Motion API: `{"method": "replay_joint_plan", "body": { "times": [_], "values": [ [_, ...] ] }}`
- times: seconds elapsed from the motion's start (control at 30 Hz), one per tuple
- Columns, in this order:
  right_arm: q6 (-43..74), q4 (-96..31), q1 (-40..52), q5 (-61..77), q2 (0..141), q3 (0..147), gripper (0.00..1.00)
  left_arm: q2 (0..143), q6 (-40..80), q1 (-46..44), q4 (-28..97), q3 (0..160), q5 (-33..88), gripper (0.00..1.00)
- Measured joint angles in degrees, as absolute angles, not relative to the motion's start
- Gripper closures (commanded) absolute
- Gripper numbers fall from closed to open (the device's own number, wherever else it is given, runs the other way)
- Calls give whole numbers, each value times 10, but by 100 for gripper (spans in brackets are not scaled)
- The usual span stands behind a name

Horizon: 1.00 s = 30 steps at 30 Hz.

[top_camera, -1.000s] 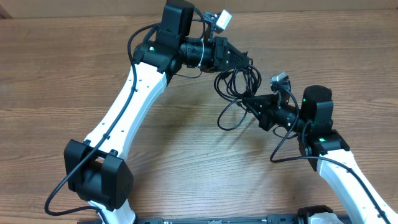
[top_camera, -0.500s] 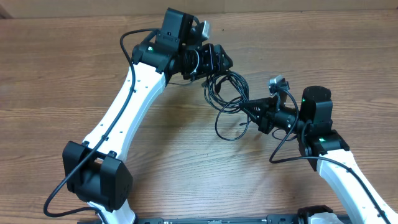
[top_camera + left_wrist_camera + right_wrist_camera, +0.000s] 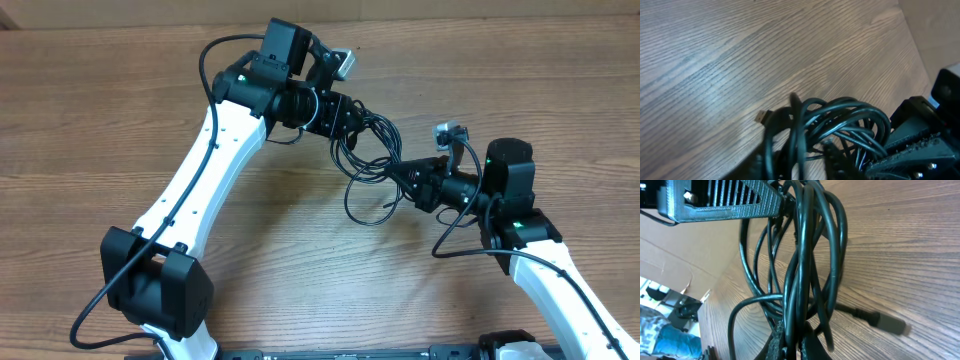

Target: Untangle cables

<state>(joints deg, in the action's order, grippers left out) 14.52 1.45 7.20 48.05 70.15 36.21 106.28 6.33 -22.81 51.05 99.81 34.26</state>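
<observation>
The cables (image 3: 368, 150) are a bundle of thin black loops hanging between my two grippers over the wooden table. My left gripper (image 3: 350, 122) reaches into the bundle's upper left side. In the left wrist view the strands (image 3: 840, 120) run between its fingers, which close on the left gripper (image 3: 797, 162) around them. A small plug (image 3: 761, 117) sticks out at the left. My right gripper (image 3: 400, 175) holds the lower right side, and its wrist view shows the right gripper (image 3: 792, 342) pinched on several strands (image 3: 810, 255). One plug end (image 3: 890, 324) hangs above the wood.
The wooden table (image 3: 100, 120) spreads around both arms. A slack loop (image 3: 365, 205) of cable hangs above it below the bundle. The right arm's own thicker wire (image 3: 455, 245) curves beside that arm. A cardboard wall (image 3: 500, 8) edges the table at the back.
My left gripper pulled back to the left, opened, and closed again on the bundle. The bundle shifted left and its loops slackened. The right gripper kept its grip and barely moved.
</observation>
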Motion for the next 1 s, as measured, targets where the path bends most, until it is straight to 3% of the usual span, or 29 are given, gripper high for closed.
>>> {"method": "replay_joint_plan", "body": {
  "times": [0.23, 0.37, 0.47, 0.57, 0.8, 1.0],
  "values": [
    [172, 17, 72, 480, 701, 362, 95, 1063, 73, -240, 511, 998, 298, 96],
    [181, 20, 72, 478, 701, 362, 81, 1063, 108, -245, 496, 998, 269, 96],
    [180, 24, 72, 480, 701, 362, 59, 1063, 116, -244, 480, 998, 252, 96],
    [181, 32, 72, 491, 701, 362, 45, 1063, 114, -243, 469, 998, 243, 96],
    [200, 78, 72, 509, 701, 362, 35, 1063, 57, -243, 460, 998, 237, 96],
    [232, 144, 72, 510, 701, 362, 21, 1063, 32, -242, 463, 998, 245, 96]
  ]
}}
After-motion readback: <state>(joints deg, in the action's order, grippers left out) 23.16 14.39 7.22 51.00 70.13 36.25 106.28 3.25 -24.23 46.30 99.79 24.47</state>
